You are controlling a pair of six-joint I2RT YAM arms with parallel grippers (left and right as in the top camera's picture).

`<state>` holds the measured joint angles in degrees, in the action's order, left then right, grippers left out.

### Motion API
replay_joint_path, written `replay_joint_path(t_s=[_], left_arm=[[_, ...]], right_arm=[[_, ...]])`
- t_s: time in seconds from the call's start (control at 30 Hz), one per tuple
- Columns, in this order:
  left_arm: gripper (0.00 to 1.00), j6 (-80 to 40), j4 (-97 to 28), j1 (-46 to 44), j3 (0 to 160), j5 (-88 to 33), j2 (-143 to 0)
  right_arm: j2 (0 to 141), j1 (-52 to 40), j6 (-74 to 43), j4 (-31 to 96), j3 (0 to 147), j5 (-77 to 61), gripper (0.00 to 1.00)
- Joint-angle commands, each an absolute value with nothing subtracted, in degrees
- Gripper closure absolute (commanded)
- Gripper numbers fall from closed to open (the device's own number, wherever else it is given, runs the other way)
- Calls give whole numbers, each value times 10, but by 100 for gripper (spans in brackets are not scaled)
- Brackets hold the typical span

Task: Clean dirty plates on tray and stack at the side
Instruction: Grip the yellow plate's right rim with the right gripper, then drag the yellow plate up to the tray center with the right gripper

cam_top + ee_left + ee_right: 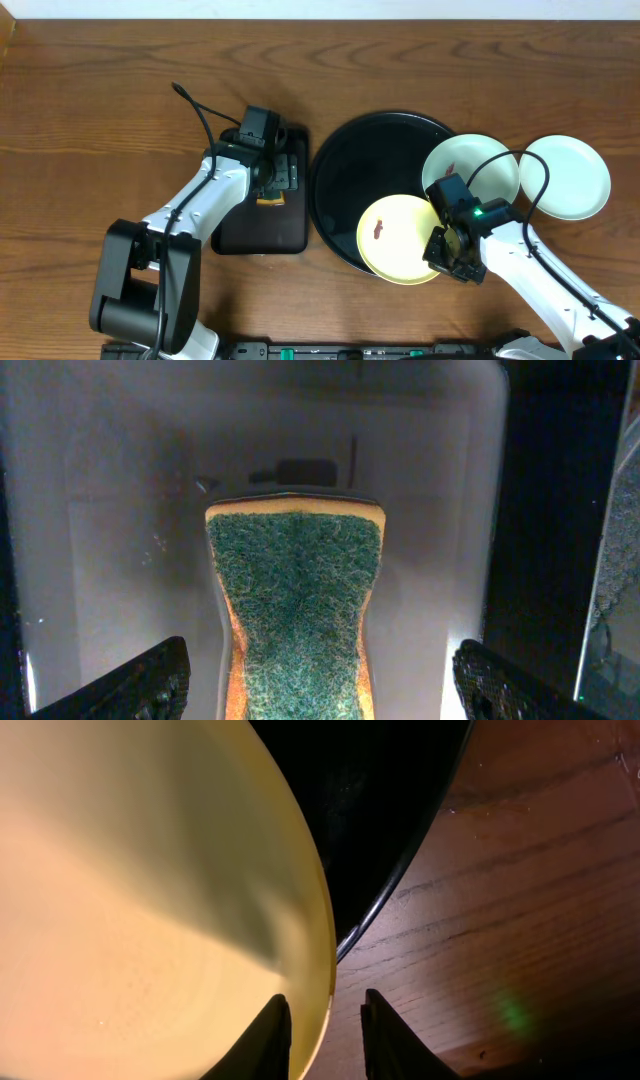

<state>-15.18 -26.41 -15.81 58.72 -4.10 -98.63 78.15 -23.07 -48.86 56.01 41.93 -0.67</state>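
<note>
Plates, three in number: yellow plate (398,255) directly under the right gripper (447,248), resting on the near part of the round black tray (335,175) and overhanging its rim; one mint plate (485,165) just beyond that gripper, half on the tray; second mint plate (568,178) further to its outer side, on the table (100,90). Right fingers (272,1040) close together, one over the yellow lip and one outside it; cannot tell about real clamping or only straddling. Left gripper (320,665) wide open, hovering above the sponge (295,590) in the small rectangular tray (120,560), touching nothing. Possible trouble: with so shallow a bite on a smooth lip, slipping of the plate during a lift and a drop onto the tray or past its rim; with a tilted lift, scraping on the tray rim; with a wide swing, a knock on the mint plate close behind the wrist. On the left side, an off-centre closing and a sponge pushed aside. Brown smear (378,230) not yet wiped. No brand, label or readable writing anywhere; only a small green light (481,212) on the right wrist.
</note>
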Motion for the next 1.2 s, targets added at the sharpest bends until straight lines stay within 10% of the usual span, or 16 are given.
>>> replay_joint_path(t_s=[0.0, 0.37, 1.17], left_arm=[[15, -151, -265, -157, 583, -34, -990], [15, -151, -265, -157, 583, -34, -990], [15, -151, -265, -157, 583, -34, -990]], right_arm=[[783, -233, -498, 559, 412, -8, 78], [783, -233, -497, 552, 412, -7, 98], [796, -233, -366, 379, 512, 77, 99]])
